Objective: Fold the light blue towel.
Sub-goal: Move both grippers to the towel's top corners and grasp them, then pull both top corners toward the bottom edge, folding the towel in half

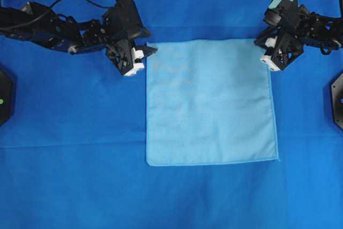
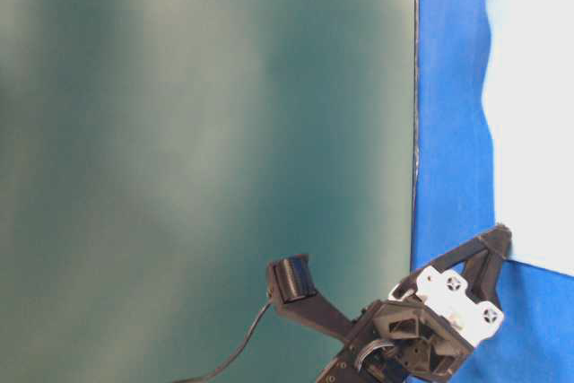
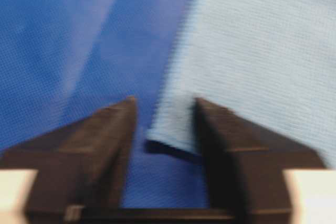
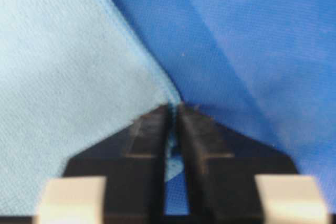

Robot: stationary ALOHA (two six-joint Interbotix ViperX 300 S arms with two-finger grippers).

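The light blue towel [image 1: 209, 103] lies flat and square on the deep blue sheet. My left gripper [image 1: 150, 51] is at its far left corner. In the left wrist view the left gripper [image 3: 165, 103] is open, and the towel's [image 3: 252, 51] corner sits between the fingers, slightly raised over a shadow. My right gripper [image 1: 262, 41] is at the far right corner. In the right wrist view the right gripper [image 4: 175, 107] is shut on the hemmed corner of the towel [image 4: 63, 77]. The towel [image 2: 534, 114] also shows in the table-level view.
The royal-blue sheet [image 1: 69, 175] covers the whole table. Black arm bases sit at the left edge [image 1: 4, 96] and the right edge [image 1: 337, 97]. A teal wall [image 2: 197, 132] fills most of the table-level view.
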